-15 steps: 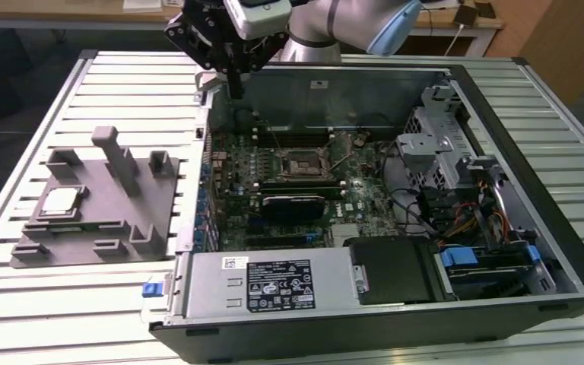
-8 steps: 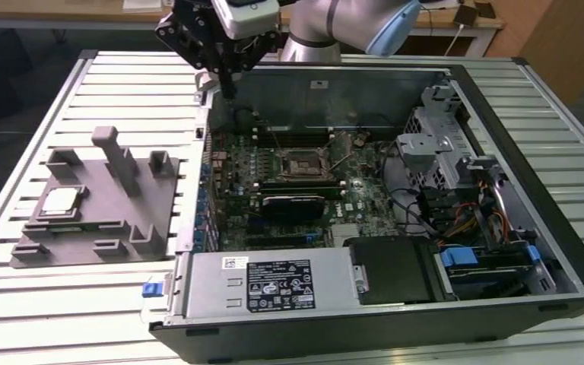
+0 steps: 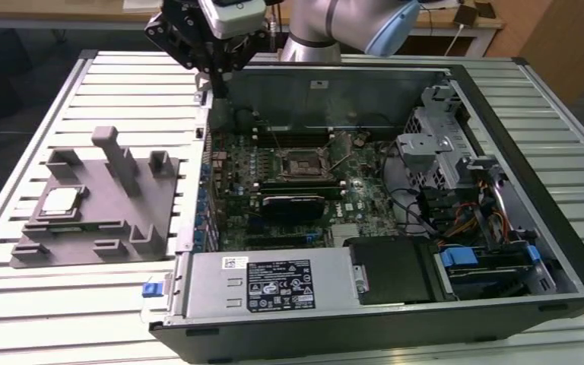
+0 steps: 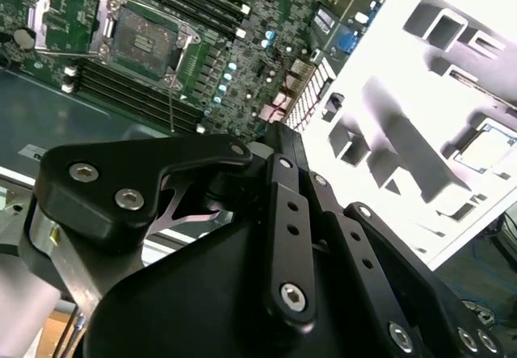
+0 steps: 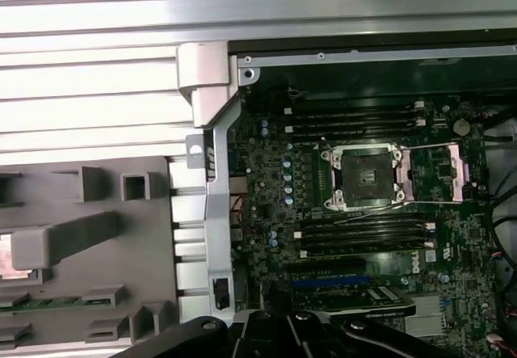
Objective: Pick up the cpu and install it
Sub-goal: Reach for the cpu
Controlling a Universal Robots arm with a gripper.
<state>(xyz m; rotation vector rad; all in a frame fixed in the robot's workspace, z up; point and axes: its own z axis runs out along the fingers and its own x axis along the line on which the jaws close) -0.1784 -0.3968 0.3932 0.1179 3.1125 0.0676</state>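
Note:
The cpu [image 3: 58,201] is a small silvery square lying flat in a recess of the grey tray [image 3: 99,228], at the exterior view's left, outside the computer case. In the second wrist view the cpu [image 4: 489,148] looks pale against the washed-out tray. The black gripper [image 3: 214,72] hangs high above the case's far left corner, well apart from the cpu and carrying nothing that I can see. On the motherboard the socket [image 3: 303,163] lies bare with its metal bracket [image 5: 440,172] swung open beside it; the socket [image 4: 145,39] [image 5: 361,179] appears in both wrist views.
The open computer case [image 3: 535,296] lies on a slatted metal table [image 3: 28,114]. Inside are a black finned block [image 3: 294,205], a power supply [image 3: 271,285], drive cages and cables [image 3: 455,205]. Upright grey posts [image 3: 119,163] rise from the tray.

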